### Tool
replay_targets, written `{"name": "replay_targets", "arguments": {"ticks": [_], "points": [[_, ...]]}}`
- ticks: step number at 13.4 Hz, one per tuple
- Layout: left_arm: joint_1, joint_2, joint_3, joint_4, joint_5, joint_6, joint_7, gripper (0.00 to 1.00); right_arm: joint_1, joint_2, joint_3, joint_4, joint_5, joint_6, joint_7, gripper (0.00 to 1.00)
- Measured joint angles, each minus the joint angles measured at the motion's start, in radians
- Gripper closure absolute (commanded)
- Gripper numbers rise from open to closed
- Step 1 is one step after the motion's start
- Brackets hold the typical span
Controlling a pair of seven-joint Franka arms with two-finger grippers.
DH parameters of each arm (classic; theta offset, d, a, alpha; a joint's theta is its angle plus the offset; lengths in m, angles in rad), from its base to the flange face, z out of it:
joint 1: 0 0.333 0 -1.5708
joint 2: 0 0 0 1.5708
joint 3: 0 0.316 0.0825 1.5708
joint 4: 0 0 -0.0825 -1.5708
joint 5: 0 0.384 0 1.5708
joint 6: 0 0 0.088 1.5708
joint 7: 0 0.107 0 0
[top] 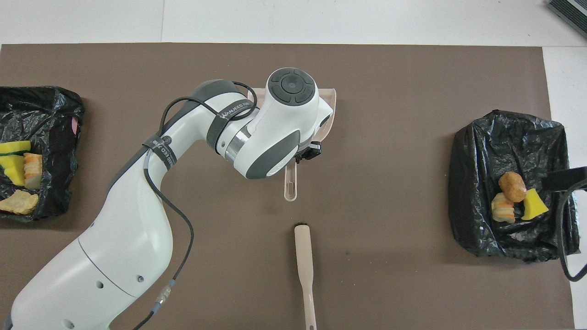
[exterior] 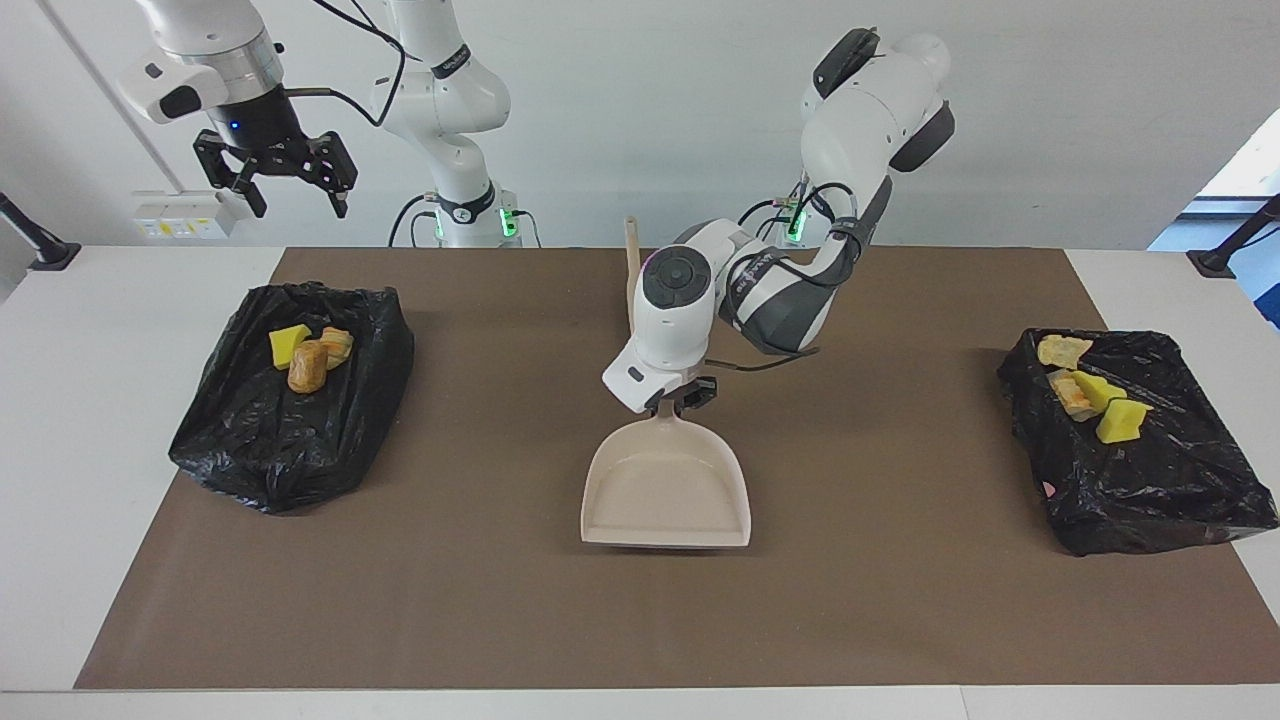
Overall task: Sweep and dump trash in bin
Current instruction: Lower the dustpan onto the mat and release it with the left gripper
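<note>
Brown mat (exterior: 500, 600): left gripper (exterior: 683, 400) seemingly clamps dustpan (exterior: 667, 495) handle; right gripper (exterior: 277, 180) spread empty aloft.

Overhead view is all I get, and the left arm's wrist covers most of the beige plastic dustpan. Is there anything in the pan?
Observer: No. In the facing view the beige plastic dustpan is empty.
Operator: Is it gripped?
Observer: Yes. The left gripper has its jaws shut on the pan's handle.
Operator: And the right gripper? I only see a black strip at the edge.
Observer: The right gripper hangs high in the air, roughly over the black plastic bag at the right arm's end of the table, jaws open and holding nothing.
</note>
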Motion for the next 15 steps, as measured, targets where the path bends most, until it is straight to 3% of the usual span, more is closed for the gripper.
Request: {"name": "replay_targets", "arguments": {"ticks": [3, 6, 8, 9, 15], "points": [[0.000, 0.011, 0.000, -0.033, -0.008, 0.018, -0.002, 0.97, 0.007, -0.001, 0.001, 0.001, 0.004, 0.000, 0.000, 0.00], [0.001, 0.014, 0.001, -0.045, -0.008, 0.029, -0.003, 0.38, 0.008, -0.002, 0.003, 0.002, 0.004, 0.000, 0.000, 0.00], [0.000, 0.012, -0.001, -0.045, -0.008, 0.033, -0.003, 0.05, 0.008, -0.002, 0.003, 0.002, 0.005, 0.000, 0.000, 0.00], [0.000, 0.011, -0.001, -0.045, -0.006, 0.033, -0.003, 0.00, 0.008, -0.002, 0.003, 0.002, 0.005, 0.000, 0.000, 0.00], [0.000, -0.013, -0.001, -0.045, 0.045, 0.033, -0.003, 0.00, 0.008, -0.002, 0.003, 0.002, 0.005, 0.000, 0.000, 0.00]]}}
